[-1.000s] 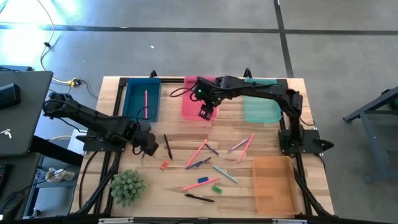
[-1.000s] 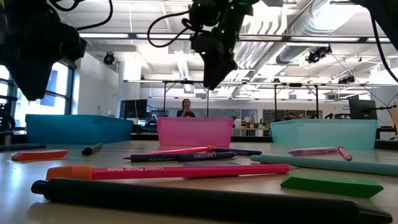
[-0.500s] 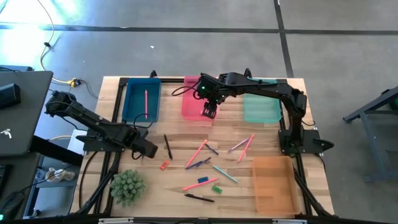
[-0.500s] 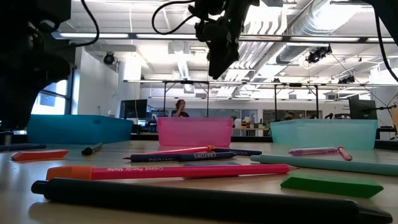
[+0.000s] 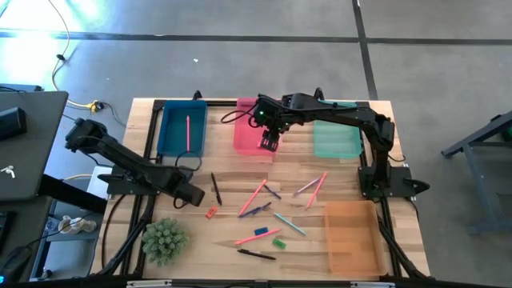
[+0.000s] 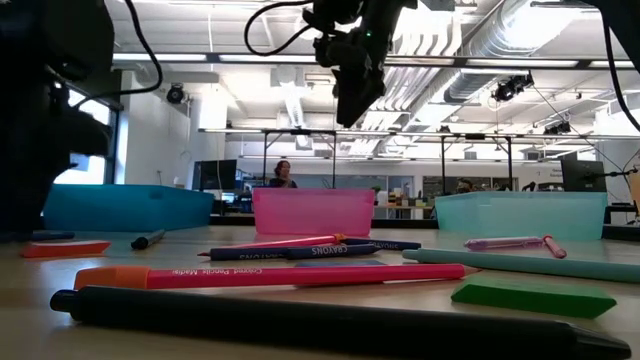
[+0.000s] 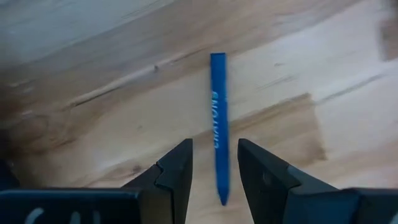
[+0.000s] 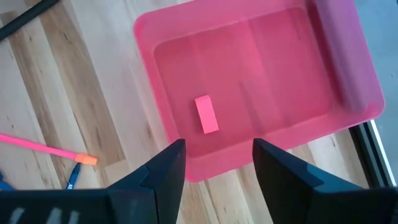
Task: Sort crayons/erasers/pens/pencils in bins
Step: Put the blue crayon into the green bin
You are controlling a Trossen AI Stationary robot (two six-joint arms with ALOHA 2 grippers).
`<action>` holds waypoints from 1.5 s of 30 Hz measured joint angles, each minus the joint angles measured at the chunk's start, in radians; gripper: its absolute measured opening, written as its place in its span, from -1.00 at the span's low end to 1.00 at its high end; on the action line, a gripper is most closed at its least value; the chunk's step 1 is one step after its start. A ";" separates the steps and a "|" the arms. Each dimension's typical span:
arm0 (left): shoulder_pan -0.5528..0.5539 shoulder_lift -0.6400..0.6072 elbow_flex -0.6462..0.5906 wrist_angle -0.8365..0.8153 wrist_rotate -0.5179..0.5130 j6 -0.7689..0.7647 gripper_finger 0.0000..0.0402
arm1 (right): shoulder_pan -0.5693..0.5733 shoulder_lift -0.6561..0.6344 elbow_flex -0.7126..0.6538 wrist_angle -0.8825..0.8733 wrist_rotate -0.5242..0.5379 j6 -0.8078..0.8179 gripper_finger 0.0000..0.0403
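Right claw [image 8: 214, 165] apart, empty, over pink bin [image 8: 348, 68] holding pink eraser [image 8: 206, 114]. Left claw [image 7: 214, 171] apart, straddling blue crayon [image 7: 218, 118] on tabletop [image 7: 93, 68], 9 o'clock side.

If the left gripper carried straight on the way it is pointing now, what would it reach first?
Most likely the blue crayon: the left gripper is open with the crayon lying lengthwise in line with the gap between its fingers, on the wooden table. How far above it the gripper hangs is unclear.

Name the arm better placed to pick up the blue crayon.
Left, probably. The left gripper hangs low with open fingers straddling the blue crayon. The right gripper is empty above the pink bin.
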 joint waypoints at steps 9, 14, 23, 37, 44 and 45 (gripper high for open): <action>0.000 0.066 0.005 0.026 0.013 0.044 -0.52 | 0.000 0.000 0.000 -0.006 0.000 0.000 -0.11; 0.000 0.067 0.005 0.035 0.009 0.046 -0.73 | 0.000 -0.012 0.000 -0.033 0.000 0.000 -0.11; 0.000 0.064 0.006 0.045 -0.002 0.090 -0.97 | 0.000 -0.114 0.000 -0.065 -0.049 -0.041 -0.11; 0.008 -0.077 0.035 0.298 -0.065 0.204 -0.97 | 0.035 -0.222 0.000 -0.067 -0.363 -0.092 -0.11; 0.057 -0.160 0.035 0.557 -0.188 0.349 -0.97 | 0.085 -0.225 0.000 -0.040 -0.365 -0.097 -0.11; 0.065 -0.171 0.035 0.588 -0.202 0.382 -0.97 | 0.092 -0.225 0.000 -0.034 -0.366 -0.097 -0.11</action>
